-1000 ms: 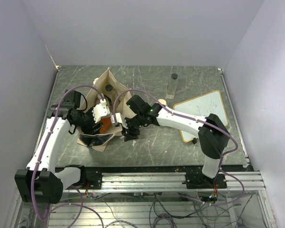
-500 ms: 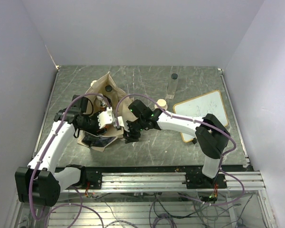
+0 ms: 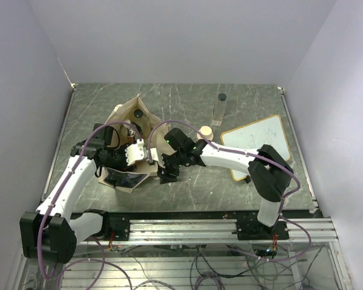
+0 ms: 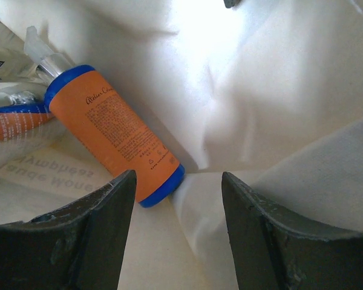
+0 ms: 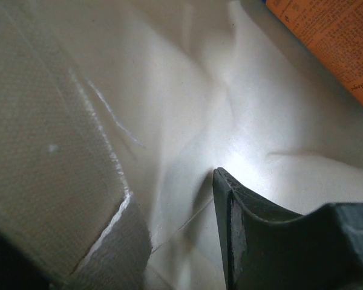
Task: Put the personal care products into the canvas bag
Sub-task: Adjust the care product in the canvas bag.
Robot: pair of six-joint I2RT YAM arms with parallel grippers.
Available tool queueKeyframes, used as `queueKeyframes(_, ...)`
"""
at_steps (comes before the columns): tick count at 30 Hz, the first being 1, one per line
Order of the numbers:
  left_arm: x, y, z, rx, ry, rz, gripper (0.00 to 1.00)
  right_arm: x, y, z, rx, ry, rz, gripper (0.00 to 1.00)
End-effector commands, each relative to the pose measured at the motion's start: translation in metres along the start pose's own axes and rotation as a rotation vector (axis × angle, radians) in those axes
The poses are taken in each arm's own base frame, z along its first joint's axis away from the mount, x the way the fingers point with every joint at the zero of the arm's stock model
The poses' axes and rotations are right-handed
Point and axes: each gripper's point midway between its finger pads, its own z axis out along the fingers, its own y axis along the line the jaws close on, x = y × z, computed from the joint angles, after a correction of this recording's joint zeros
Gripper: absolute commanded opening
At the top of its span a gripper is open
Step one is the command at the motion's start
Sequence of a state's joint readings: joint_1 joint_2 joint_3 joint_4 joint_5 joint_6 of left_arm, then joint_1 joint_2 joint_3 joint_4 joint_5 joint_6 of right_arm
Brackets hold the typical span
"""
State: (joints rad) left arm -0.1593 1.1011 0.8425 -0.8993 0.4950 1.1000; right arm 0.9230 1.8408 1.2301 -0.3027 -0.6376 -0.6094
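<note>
Bottle: blue-and-orange plastic bottle in beige cloth bag; I guess light, slippery.
Grab: its middle.
Left claw: wide, empty.
Right claw: cannot tell.

Even overhead light outside, blown-out glare inside the cloth.

From above, soft diffuse light falls evenly on the worktop, with only short, faint shadows under the arms, and detail is crisp. In the left wrist view the canvas bag washes out to pure white toward 12 o'clock. The blue-and-orange bottle is sharp, its print legible, while the left end effector at 6 o'clock is dark and slightly soft. The right wrist view is very close and soft throughout. A bright patch glows at centre, blurred weave fills 8 o'clock, and the right end effector sits shadowed at 5 o'clock.
</note>
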Motion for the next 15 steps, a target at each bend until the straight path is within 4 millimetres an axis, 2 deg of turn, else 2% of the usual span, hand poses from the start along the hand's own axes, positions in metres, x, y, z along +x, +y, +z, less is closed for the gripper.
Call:
queueKeyframes(1, 0.025, -0.02, 0.002, 0.049, 0.094, -0.028, 0.69, -0.014, -0.025, -0.017, 0.1, -0.022, 0.004, 0.53)
queueKeyframes(9, 0.017, -0.013, -0.005, -0.019, 0.072, -0.092, 0.69, -0.083, -0.039, -0.041, 0.14, -0.17, -0.009, 0.67)
queueKeyframes(12, 0.014, -0.008, -0.005, -0.047, 0.06, -0.127, 0.69, -0.104, -0.037, -0.047, 0.128, -0.212, -0.01, 0.69)
queueKeyframes(15, 0.008, 0.0, -0.006, -0.075, 0.039, -0.162, 0.69, -0.118, -0.027, -0.049, 0.108, -0.23, -0.017, 0.69)
